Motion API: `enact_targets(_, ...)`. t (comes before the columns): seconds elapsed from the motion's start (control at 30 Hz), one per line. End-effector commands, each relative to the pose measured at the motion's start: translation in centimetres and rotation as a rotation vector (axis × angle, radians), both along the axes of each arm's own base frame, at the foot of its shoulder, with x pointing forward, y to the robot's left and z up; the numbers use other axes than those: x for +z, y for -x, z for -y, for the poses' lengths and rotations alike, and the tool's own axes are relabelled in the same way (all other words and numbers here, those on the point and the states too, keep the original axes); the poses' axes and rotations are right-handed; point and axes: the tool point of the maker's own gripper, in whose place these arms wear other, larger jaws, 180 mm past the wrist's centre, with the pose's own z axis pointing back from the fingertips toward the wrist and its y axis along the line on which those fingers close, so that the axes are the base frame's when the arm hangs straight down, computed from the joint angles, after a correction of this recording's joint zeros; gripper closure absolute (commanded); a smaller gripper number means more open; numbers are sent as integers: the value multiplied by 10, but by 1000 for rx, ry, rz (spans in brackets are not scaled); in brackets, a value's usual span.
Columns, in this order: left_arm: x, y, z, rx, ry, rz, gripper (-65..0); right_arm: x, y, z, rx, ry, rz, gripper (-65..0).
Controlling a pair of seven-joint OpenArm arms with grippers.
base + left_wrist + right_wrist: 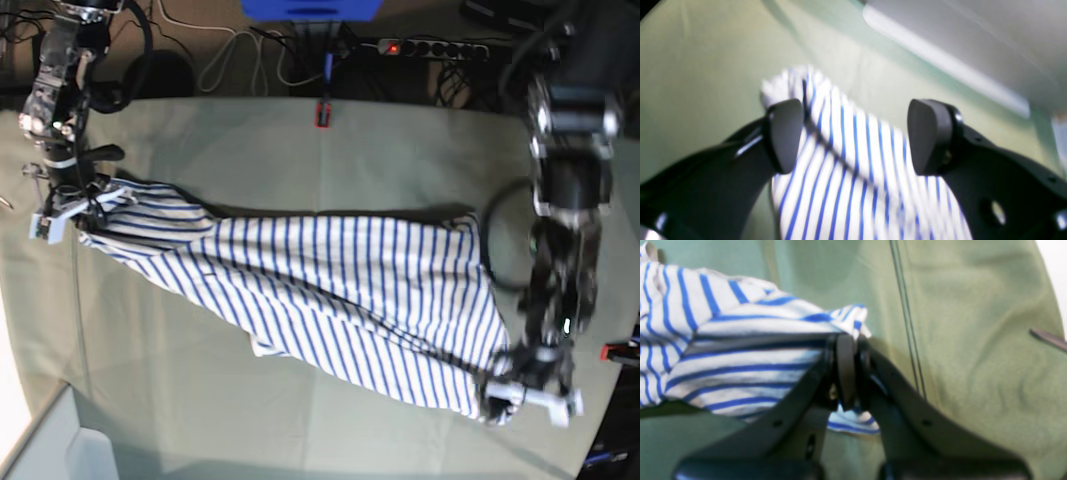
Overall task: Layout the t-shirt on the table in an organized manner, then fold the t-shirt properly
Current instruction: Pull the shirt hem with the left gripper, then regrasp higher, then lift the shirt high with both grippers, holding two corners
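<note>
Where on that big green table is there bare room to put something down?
Bare table lies between the t-shirt and the far edge's red clamp, and along the near edge below the shirt. It is crowded at the shirt's ends, by the right gripper and left gripper.

- left gripper (853,136) jaws spread wide, two dark pads apart, nothing pinched between them
- t-shirt (853,186) below and between the jaws, white with blue stripes, blurred, bunched end reaching up past the left pad
- shirt edge below the left pad, not touching it
- pale green desk (700,83) around it
- grey-white blurred band upper right, unclear
</note>
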Motion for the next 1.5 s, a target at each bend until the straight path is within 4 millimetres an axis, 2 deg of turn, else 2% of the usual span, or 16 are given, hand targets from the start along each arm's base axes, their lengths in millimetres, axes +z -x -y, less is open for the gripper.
enact_targets(0.0,10,8,2,-10,-14,48,-476,14,-9,4,-6,18,53,0)
enact_targets(0.17,-56,91,32,-51,22,-72,-476,12,-13,-6,13,5,55,0)
enact_targets(0.27,-81,133,26,1,60,-130,-476,11,-14,-12,29,2,55,0)
enact_targets(0.37,-96,157,20,59,101,-165,-476,12,-16,-14,37,2,57,0)
enact_targets(0.5,-103,165,15,82,111,-185,-476,11,-17,-19,49,-1,57,0)
enact_targets(0.7,-119,167,22,92,137,-223,-471,10,-16,-19,49,-1,53,0)
enact_targets(0.73,-119,162,31,73,145,-223,-451,10,-16,-19,49,-1,53,0)
enact_targets(0.83,-128,161,43,45,148,-249,-317,9,-14,-19,49,-1,50,0)
enact_targets(0.93,-132,160,44,48,154,-256,-125,9,-14,-19,49,-1,48,0)
enact_targets(0.97,-130,160,42,48,151,-253,-43,9,-14,-18,48,-1,47,0)
enact_targets(1.0,-129,158,41,47,147,-248,0,9,-14,-18,46,-1,47,0)
enact_targets(1.07,-117,153,39,45,140,-216,-14,12,-14,-18,49,2,54,0)
enact_targets(1.13,-85,148,15,70,101,-136,0,18,-12,-17,48,11,64,0)
enact_targets(1.27,-23,161,-34,129,14,-20,-1,49,-3,-30,96,46,122,0)
enact_targets(1.37,13,180,-80,212,-41,12,-1,56,7,-73,208,22,127,0)
enact_targets(1.47,24,200,-121,308,-56,-14,-1,47,21,-120,328,-29,93,0)
